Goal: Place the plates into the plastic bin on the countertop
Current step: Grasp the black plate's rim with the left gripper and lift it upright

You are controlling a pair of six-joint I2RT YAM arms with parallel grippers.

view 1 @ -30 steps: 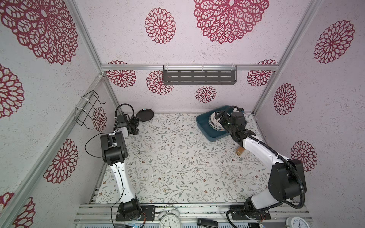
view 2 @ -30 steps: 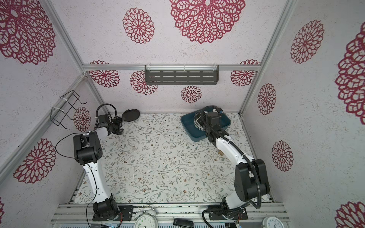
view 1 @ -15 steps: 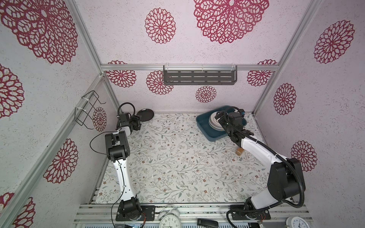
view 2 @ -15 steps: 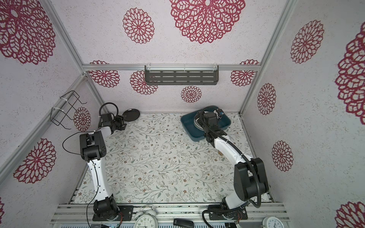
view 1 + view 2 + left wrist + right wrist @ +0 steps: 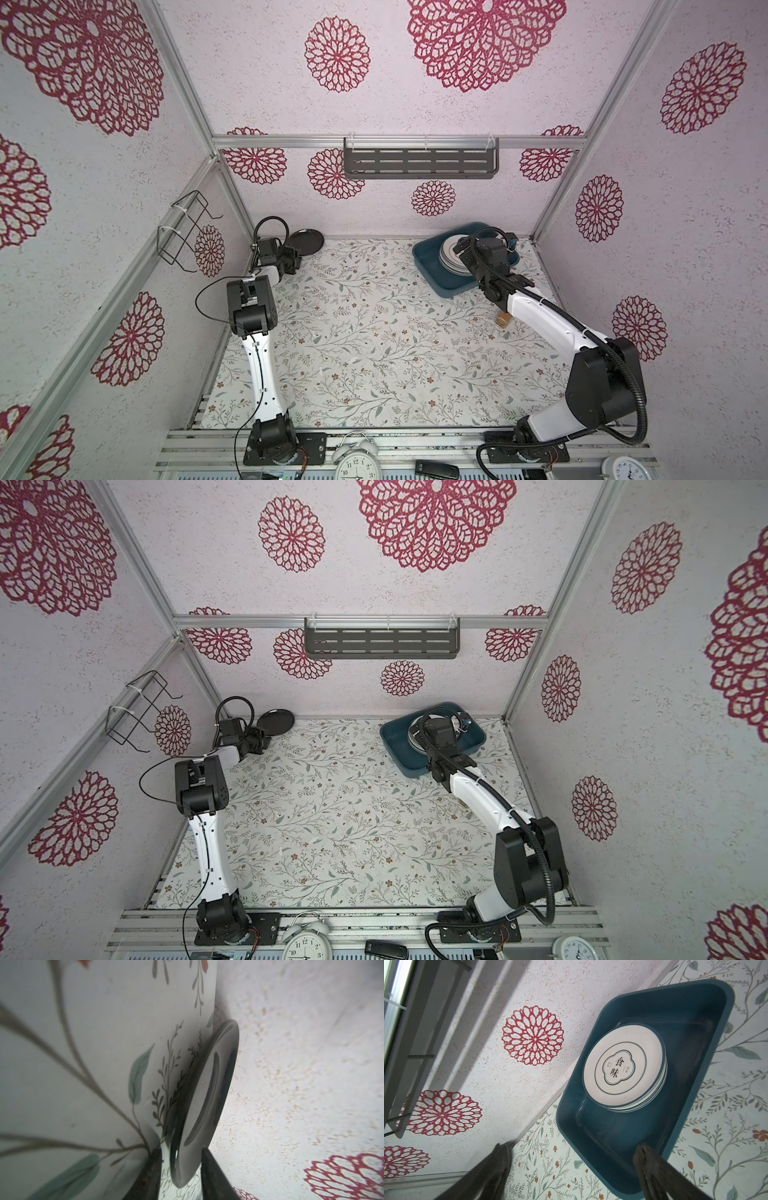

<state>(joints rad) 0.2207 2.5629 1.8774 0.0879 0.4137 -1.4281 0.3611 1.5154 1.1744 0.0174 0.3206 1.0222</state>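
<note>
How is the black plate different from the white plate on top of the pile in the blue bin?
The black plate is plain and dark; the white plate has a teal ring and characters in its middle. The black plate sits on the countertop, the left gripper straddling its rim; the white plate tops a stack in the bin. Both are round and shallow.

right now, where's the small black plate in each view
top view: small black plate at the countertop's far left, by the back wall.
top view: small black plate, same spot.
left wrist: small black plate centre, edge-on, rim between the fingers of the left claw.
right wrist: not in it.
landmark: the leafy countertop meeting the back wall.
</note>
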